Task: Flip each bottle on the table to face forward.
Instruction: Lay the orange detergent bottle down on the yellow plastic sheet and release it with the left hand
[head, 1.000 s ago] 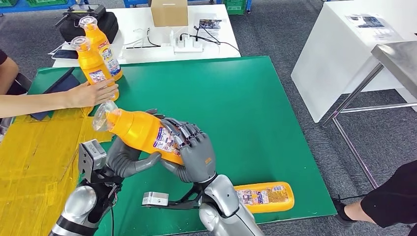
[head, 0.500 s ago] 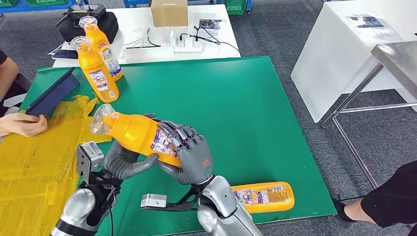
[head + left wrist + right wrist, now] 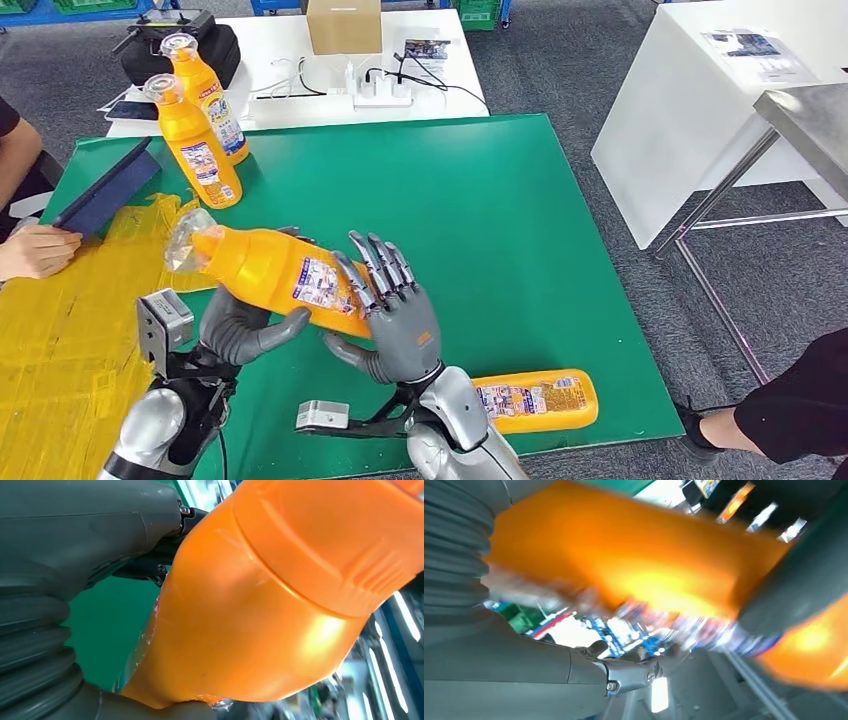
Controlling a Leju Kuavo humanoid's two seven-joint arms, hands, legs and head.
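My left hand (image 3: 240,325) grips an orange bottle (image 3: 265,275) around its middle and holds it tilted above the green mat (image 3: 480,220), clear cap up and to the left. The left wrist view shows the same bottle (image 3: 260,605) close against my left hand (image 3: 75,530). My right hand (image 3: 392,315) is at the bottle's base end with its fingers (image 3: 375,262) straightened and spread over the label, and the thumb below. In the blurred right wrist view, the bottle (image 3: 624,570) lies across my right hand (image 3: 499,665). Two more bottles (image 3: 198,150) (image 3: 208,95) stand upright at the back left. Another bottle (image 3: 540,400) lies flat at the front right.
A yellow sheet (image 3: 70,330) covers the mat's left side. A person's hand (image 3: 40,250) rests there beside a dark tablet (image 3: 105,190). Behind is a white table (image 3: 300,100) with a cardboard box (image 3: 343,25) and a power strip (image 3: 383,95). Another person (image 3: 790,400) stands at the front right.
My right hand's fingers have uncurled from the bottle and now stand straight. My left hand has carried the bottle a little left. The person's hand left the standing bottle and pulled back.
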